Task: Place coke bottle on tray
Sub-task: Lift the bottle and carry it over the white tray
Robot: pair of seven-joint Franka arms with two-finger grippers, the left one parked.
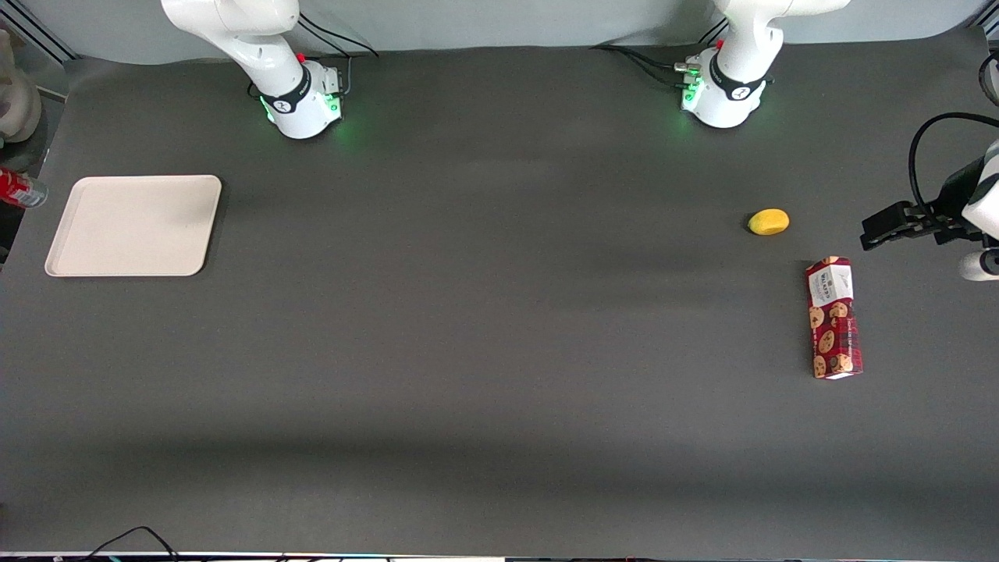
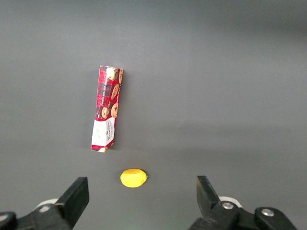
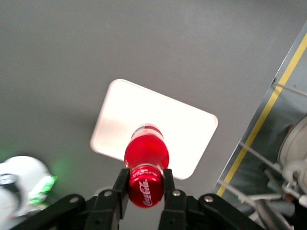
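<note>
Fingers (image 3: 119, 189) of the gripper (image 3: 145, 188) clamped on the coke bottle (image 3: 146, 165), one each side of the red cap end; wrist view looks down the bottle's length w/ the tray (image 3: 158, 124) below it. Grasp and lift look done. Bottle is airborne, not on anything.

Front view: only part of the bottle (image 1: 21, 190) shows at the frame edge, just beside the tray (image 1: 133, 226), past its short rim at the working arm's end of the worktop (image 1: 499, 351). Looks like it's not over the tray footprint yet, though the wrist view lines it up w/ the tray, so exact offset can't be told. Gripper itself is out of shot in that view.

Left to do, est.: carry over the tray, lower, release. Tray is bare, so any spot works.

Materials/shapes:
- bottle: glossy bright red, rounded body, white script on cap end, silvery-grey base. Prob. smooth plastic, round, so could roll if laid down.
- tray: matte cream-white, flat, rounded corners, low raised rim. Rigid-looking.
- worktop: dark grey, matte, uniform.

Well apart from the tray, toward the parked arm's end: small yellow oval object (image 1: 769, 222), smooth; just nearer the front cam than it, a long red cookie box (image 1: 833, 318), printed card, lying flat. Neither in the way.
</note>
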